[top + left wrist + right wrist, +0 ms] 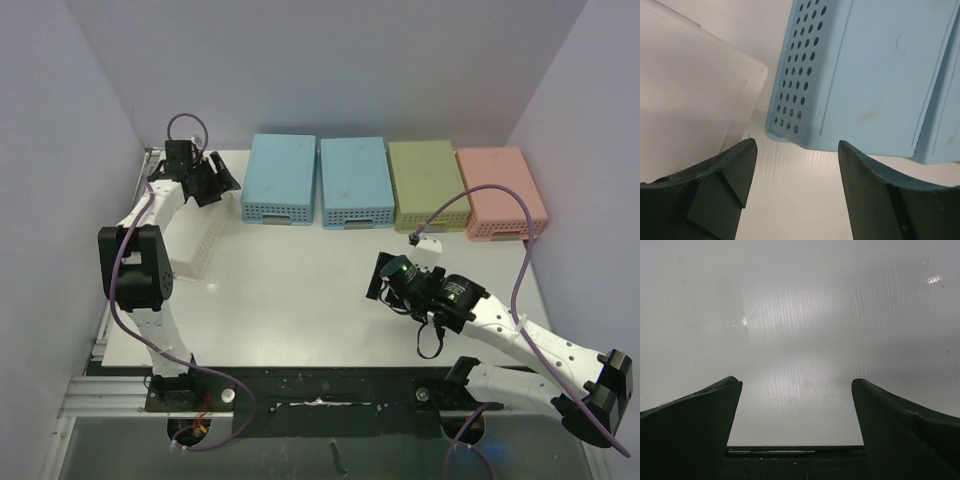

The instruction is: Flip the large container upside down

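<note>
White table (300, 310): we log 4 coloured baskets (352, 180) along the back, 1 white large container (203, 247) at left; left gripper (218, 182) and right gripper (377, 277) both spread, empty.

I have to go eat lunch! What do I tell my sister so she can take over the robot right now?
Left gripper: jaws open, holding nothing, between the white container and a blue basket.
Right gripper: jaws open, holding nothing, over bare table.
Container: at the table's left edge. It looks bottom-up, but the left arm hides part of it.
Left to do: check that it lies flat and upside down, then pull the arms back.
</note>
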{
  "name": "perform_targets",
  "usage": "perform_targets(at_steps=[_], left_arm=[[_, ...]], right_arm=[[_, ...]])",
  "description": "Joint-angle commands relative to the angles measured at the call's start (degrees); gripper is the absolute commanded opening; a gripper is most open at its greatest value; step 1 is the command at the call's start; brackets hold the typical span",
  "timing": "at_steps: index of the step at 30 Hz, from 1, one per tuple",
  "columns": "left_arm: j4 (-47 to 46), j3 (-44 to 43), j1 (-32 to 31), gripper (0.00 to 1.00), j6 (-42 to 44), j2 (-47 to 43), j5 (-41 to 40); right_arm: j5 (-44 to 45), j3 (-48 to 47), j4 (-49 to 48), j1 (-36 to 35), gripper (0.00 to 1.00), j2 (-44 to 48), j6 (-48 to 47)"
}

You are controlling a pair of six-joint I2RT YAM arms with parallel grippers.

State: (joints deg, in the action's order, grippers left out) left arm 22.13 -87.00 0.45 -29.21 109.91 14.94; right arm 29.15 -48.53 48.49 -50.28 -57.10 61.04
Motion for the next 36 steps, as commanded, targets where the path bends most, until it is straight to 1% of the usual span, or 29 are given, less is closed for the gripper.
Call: perform_targets(at_steps=[1, 6, 10, 13, 15, 21, 24, 26, 29, 32, 34, 36], left_arm=[[-3.2, -3.7, -1.5, 0.65, 2.4, 3.9, 7.2], [-1.7, -4.2, -5.3, 0.65, 5.0, 4.9, 8.6], [-0.7, -1.9, -5.3, 0.65, 5.2, 0.4, 6.2], [1.1, 1.4, -4.5, 0.65, 5.0, -6.2, 2.1], [1.4, 5.5, -2.8, 0.65, 3.7, -11.7, -0.2], [4.6, 20.4, 4.9, 0.65, -5.3, -29.3, -9.2], [5.9, 25.4, 7.9, 0.65, -8.2, -37.4, -11.7], [7.2, 27.2, 8.4, 0.65, -9.2, -40.1, -13.7], [8.2, 29.2, 8.3, 0.64, -9.6, -42.8, -14.8], [7.5, 31.5, 7.4, 0.63, -8.0, -45.7, -13.0], [7.1, 32.9, 4.7, 0.63, -6.2, -48.8, -13.1], [9.0, 33.5, 1.8, 0.64, -6.1, -50.6, -16.5]], right_arm=[[1.7, -0.8, -1.8, 0.3, 0.99, -0.1, -0.3], [1.0, -1.0, -2.7, 0.4, 0.99, -1.2, -0.5], [0.4, -1.6, -2.7, 0.5, 0.99, -2.2, -1.0], [0.3, -1.8, -2.9, 0.6, 0.99, -2.6, -1.5], [0.3, -1.9, -3.3, 0.8, 0.99, -2.8, -1.9], [-1.0, -2.9, -5.8, 1.4, 0.99, -5.6, -4.1], [-2.1, -3.3, -7.0, 1.8, 0.99, -7.4, -4.9], [-2.7, -3.5, -7.5, 1.8, 0.99, -8.1, -5.4], [-2.8, -4.0, -7.3, 2.1, 0.99, -8.4, -5.8], [-2.2, -4.6, -6.5, 2.1, 0.99, -8.0, -5.8], [-1.0, -5.1, -5.0, 2.1, 0.98, -7.5, -5.2], [0.9, -6.0, -3.0, 2.2, 0.98, -7.5, -4.1]])
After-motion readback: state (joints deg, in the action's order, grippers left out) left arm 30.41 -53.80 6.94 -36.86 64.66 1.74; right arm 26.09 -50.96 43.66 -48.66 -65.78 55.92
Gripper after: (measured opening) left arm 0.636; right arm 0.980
